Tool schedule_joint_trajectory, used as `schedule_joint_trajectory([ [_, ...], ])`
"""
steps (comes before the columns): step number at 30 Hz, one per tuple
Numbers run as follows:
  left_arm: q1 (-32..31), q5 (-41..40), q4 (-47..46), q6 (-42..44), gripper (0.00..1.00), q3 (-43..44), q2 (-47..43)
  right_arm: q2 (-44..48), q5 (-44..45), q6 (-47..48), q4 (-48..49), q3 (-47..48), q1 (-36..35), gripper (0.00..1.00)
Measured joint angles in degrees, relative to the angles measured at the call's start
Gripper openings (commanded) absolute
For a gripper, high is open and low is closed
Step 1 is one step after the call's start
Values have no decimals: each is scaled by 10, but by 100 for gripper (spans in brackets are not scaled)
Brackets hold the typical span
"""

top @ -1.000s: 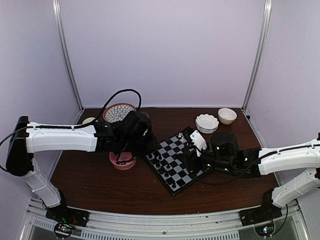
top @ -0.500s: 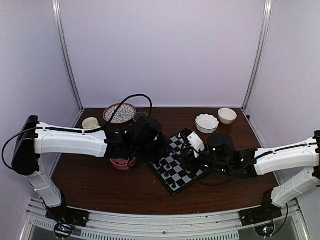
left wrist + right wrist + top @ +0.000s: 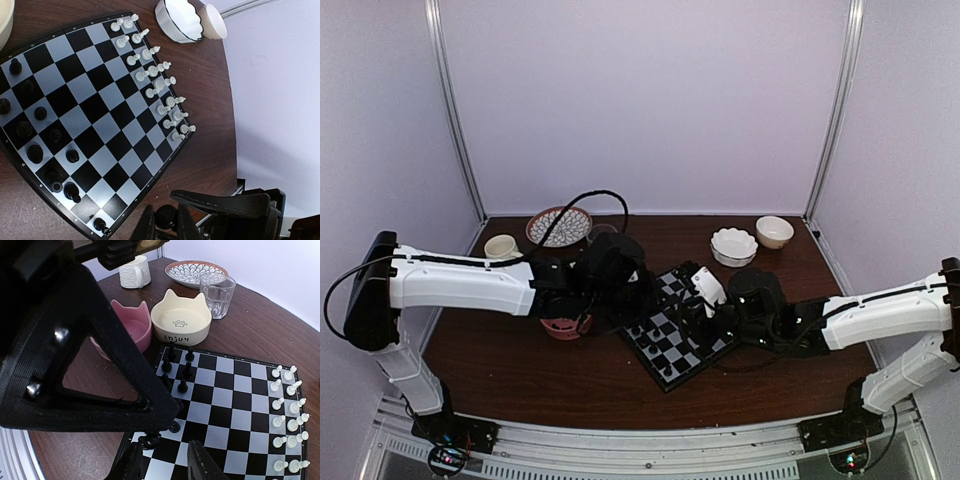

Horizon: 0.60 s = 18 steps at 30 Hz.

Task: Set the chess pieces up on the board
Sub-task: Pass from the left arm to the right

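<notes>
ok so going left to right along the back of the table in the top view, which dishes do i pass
small cream ribbed mug → round patterned ceramic plate → white scalloped ceramic bowl → plain cream round bowl

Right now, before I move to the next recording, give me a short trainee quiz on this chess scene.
1. True or false: the white chessmen stand in two rows along one edge of the board.
2. The pink bowl and the cream bowl are: A stacked; B side by side next to the board; C standing on the board.
3. What sits between the fingers of the left gripper?
Key: 1 true. 2 B. 3 a black chess piece.
</notes>
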<state>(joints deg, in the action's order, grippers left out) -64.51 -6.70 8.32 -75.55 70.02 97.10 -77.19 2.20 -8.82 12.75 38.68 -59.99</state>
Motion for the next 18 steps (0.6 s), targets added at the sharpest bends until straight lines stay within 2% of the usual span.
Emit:
schedule_joint_trajectory([
  [2, -1, 2, -3, 0, 9, 0, 0, 0, -1, 1, 0, 0, 0, 33],
  [5, -2, 5, -9, -1, 9, 0, 2, 0, -2, 1, 1, 0, 0, 27],
  [10, -3, 10, -14, -4, 8, 0, 14, 0, -5, 3, 4, 0, 0, 27],
  [18, -4, 16, -19, -9, 11, 0, 20, 1, -5, 4, 0, 0, 1, 3],
])
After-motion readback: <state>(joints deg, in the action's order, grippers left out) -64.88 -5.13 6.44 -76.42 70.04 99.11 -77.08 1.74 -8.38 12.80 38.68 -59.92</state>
